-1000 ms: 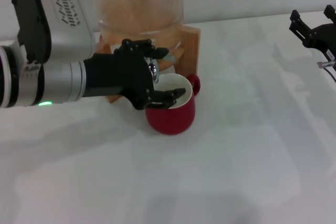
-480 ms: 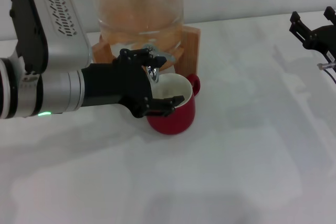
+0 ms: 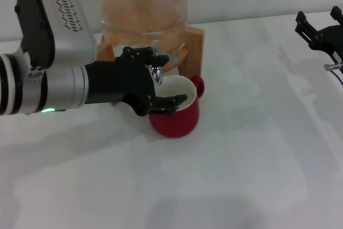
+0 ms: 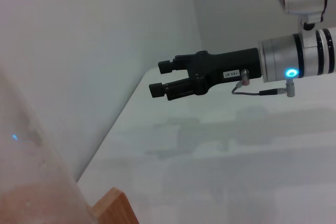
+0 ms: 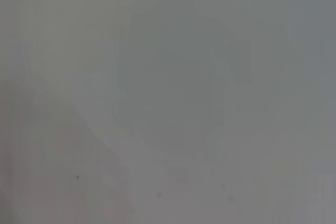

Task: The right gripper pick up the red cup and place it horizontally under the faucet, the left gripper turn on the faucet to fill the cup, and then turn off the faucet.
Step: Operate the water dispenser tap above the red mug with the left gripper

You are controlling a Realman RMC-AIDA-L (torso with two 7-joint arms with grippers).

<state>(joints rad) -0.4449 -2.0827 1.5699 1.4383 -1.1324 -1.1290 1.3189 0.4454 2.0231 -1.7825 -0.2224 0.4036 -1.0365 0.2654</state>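
Left hand working the faucet, cup in position

Since a second ago the left hand [image 3: 155,79], fingers spread wide around the faucet [image 3: 156,72], has dropped slightly; the lever stroke is probably under way. The red cup [image 3: 177,115] stands under the faucet on the counter [image 3: 252,154]; the right hand [image 3: 320,28] sits open, well clear.

Red cup [image 3: 176,117]: one, upright, white inside, with one small loop handle. Faucet [image 3: 156,72]: one, chrome. Glass dispenser [image 3: 143,9]: one. Wooden stand [image 3: 194,49]: one. Worktop [image 3: 252,148]: one, white. Robot hands: two, namely the left hand [image 3: 158,81] on a silver wrist with one green light, and the right hand [image 3: 320,28] at the far right edge.
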